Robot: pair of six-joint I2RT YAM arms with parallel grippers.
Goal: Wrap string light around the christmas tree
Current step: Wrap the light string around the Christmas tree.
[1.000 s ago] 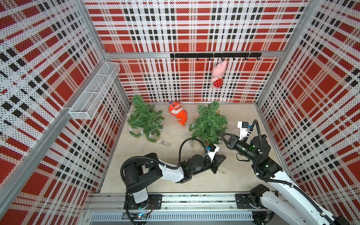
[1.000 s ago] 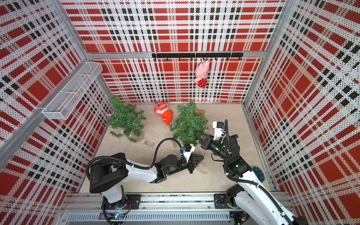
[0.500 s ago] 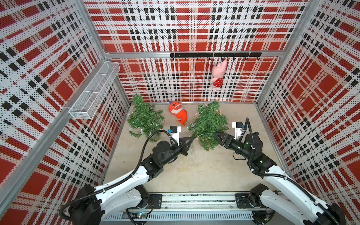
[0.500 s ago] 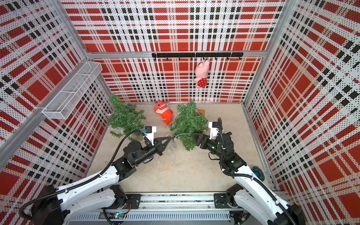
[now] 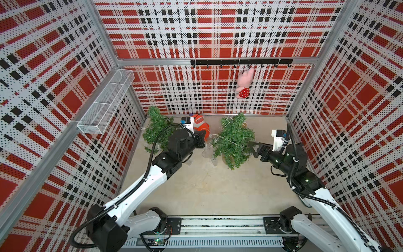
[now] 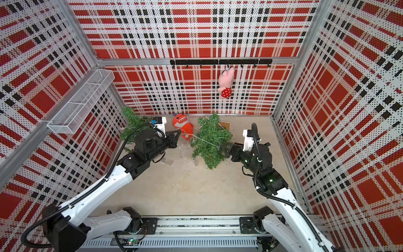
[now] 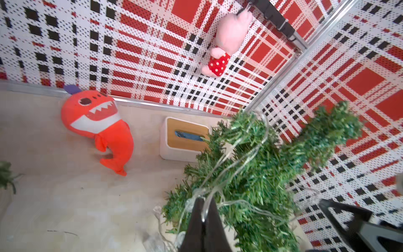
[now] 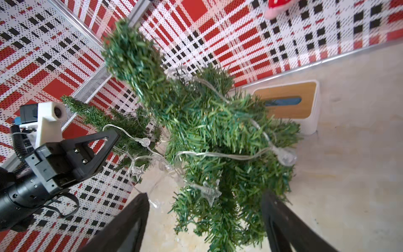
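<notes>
**Left Arm Holds the Line, Right Stands Ready at the Tree**

The left end effector [image 7: 201, 201] is clamped shut on the string light [image 8: 285, 156], pinching the clear wire just to the left of the christmas tree [image 5: 234, 139]. The tree stands slightly right of the middle of the desk [image 5: 218, 192]. Loops of wire with star bulbs drape across its branches, and loose slack trails down to the desk on its left side.

The right end effector [image 8: 204, 196] holds nothing. Its jaws are spread wide at the tree's right flank, with the lower branches between them.

Here's the danger, as I read it. That wire only rests on the needles, so a hard pull from the left could drag the loops straight off. It could even tip the tree.

If the right side closes now, it may bite foliage rather than the thin, see-through strand.

Watch the slack too. The orange shark plush [image 5: 199, 126] and a second tree [image 5: 157, 128] sit near the left arm, and either one could snag a trailing loop. The tissue box [image 7: 185, 139] behind the tree crowds any pass round the far side.
</notes>
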